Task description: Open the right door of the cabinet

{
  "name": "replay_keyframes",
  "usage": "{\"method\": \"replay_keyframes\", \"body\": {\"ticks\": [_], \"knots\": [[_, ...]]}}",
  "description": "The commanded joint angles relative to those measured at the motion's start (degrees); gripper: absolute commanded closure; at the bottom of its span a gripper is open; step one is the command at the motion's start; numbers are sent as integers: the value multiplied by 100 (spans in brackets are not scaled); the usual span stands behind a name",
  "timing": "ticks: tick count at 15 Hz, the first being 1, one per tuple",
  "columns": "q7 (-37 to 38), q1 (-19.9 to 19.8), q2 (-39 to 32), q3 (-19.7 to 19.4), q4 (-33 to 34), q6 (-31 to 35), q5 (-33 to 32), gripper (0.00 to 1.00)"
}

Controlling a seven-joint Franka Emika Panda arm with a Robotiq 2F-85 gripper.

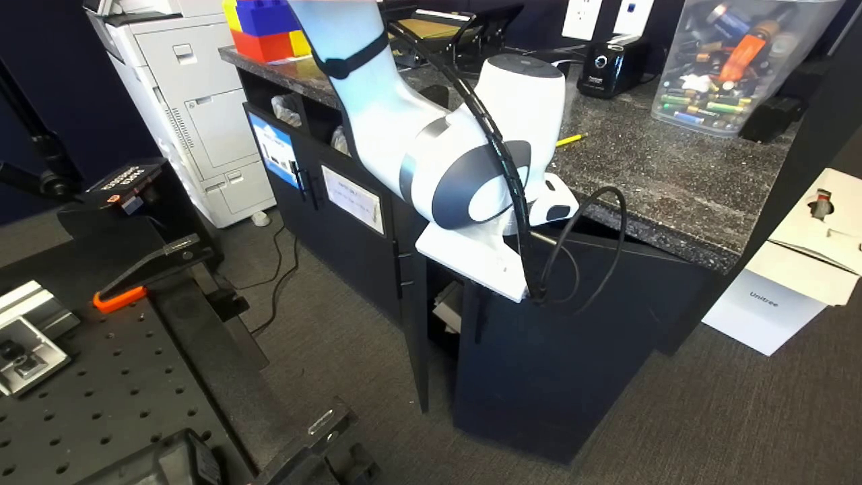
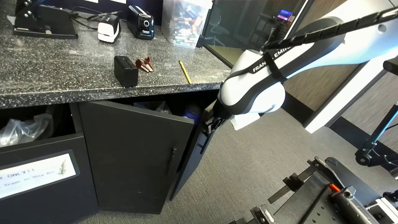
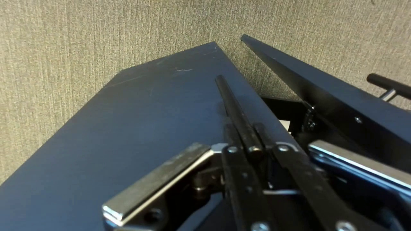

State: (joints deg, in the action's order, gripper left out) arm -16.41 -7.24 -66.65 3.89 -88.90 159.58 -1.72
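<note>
The right door [image 1: 552, 364] of the dark cabinet [image 1: 646, 168] is a wide navy-black panel, standing ajar in both exterior views. In an exterior view it is seen nearly edge-on [image 2: 192, 160]. In the wrist view the door [image 3: 160, 106] fills the left and middle. A black bar handle [image 3: 232, 102] runs along it near its free edge. My gripper [image 3: 245, 131] has one finger on each side of the handle's near end, close against it, and looks shut on it. The gripper also shows at the door's upper edge [image 2: 209, 124]. In an exterior view the arm hides the gripper [image 1: 471, 168].
The neighbouring door [image 2: 133, 155] also stands ajar, beside the right door, with its own bar handle [image 2: 172, 160]. The granite-look countertop overhangs above. A white box [image 1: 764, 303] stands on the floor beyond the right door. A black perforated table [image 1: 114, 377] stands opposite the cabinet.
</note>
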Motion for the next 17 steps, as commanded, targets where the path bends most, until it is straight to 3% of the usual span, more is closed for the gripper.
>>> {"method": "replay_keyframes", "body": {"ticks": [1,5,10,11,12,14,15,17], "knots": [[175,124,895,-117,-1242,-554,-165,96],[142,144,1433,-386,-1946,-913,-357,96],[245,271,2553,-334,-3381,-2256,-311,96],[285,300,2748,-281,-3595,-2453,-266,59],[314,320,2900,-238,-3755,-2586,-235,58],[344,350,3198,-131,-4021,-2666,-162,45],[269,316,2731,-201,-3623,-2532,-240,63],[307,356,2995,-152,-3864,-2556,-226,48]]}}
